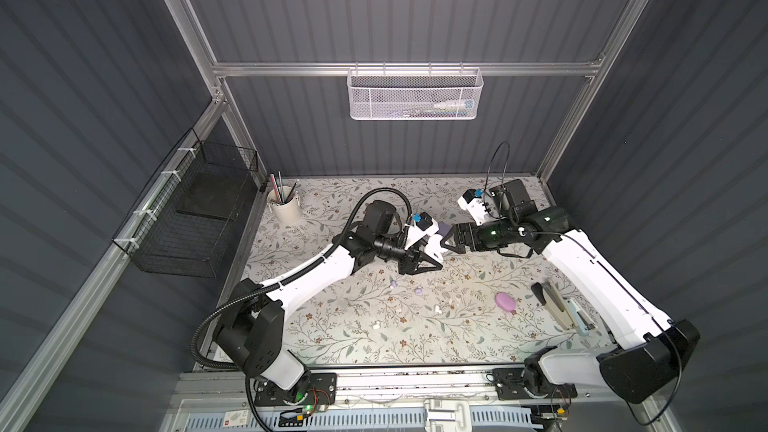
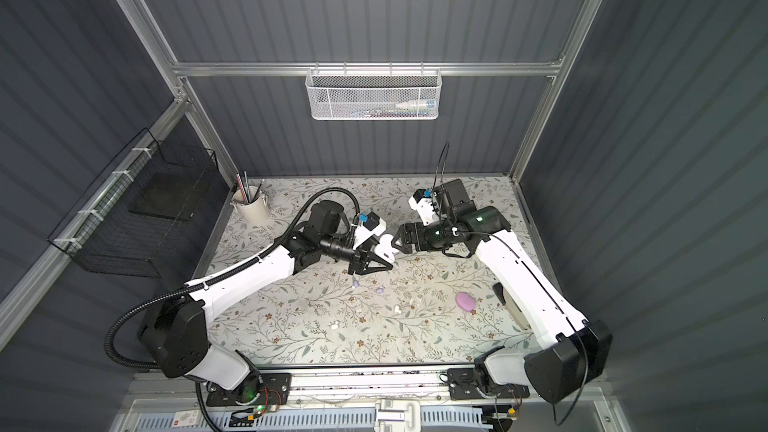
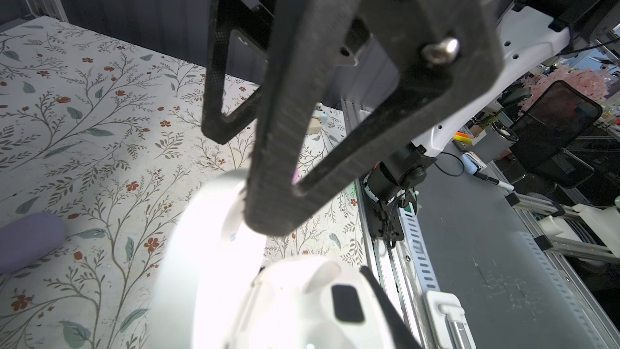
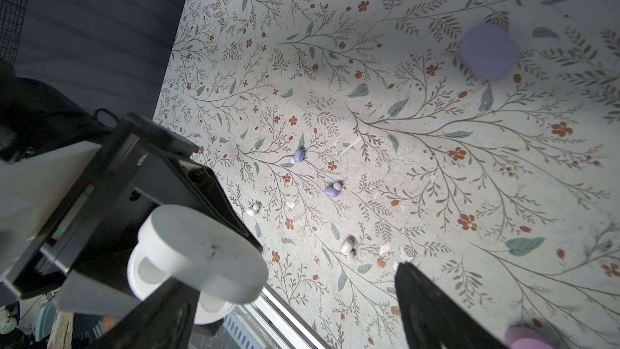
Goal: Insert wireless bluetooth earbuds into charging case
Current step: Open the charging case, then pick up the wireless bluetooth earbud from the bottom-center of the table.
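The left gripper [image 1: 437, 254] is clenched on an open white oval plastic charging case [image 1: 433, 241], held up off the flowered table covering [image 1: 332, 326], its sockets seemingly empty; just right of it the right gripper [image 1: 448, 243] gapes, grasping nothing. Nothing looks inserted yet. On the covering lie two tiny rounded lavender plastic earbuds [image 1: 393, 283] and two white earbuds [image 1: 437, 308], four counted, no pink ones spotted; cases number three, with a lavender oval case [image 1: 444, 227] and, rightmost, a pink oval case [image 1: 505, 302]

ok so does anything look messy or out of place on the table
Yes: the lavender earbuds and white earbuds lie scattered apart on the floral covering. Small white flakes are strewn among them, looking like debris or a chipped surface.
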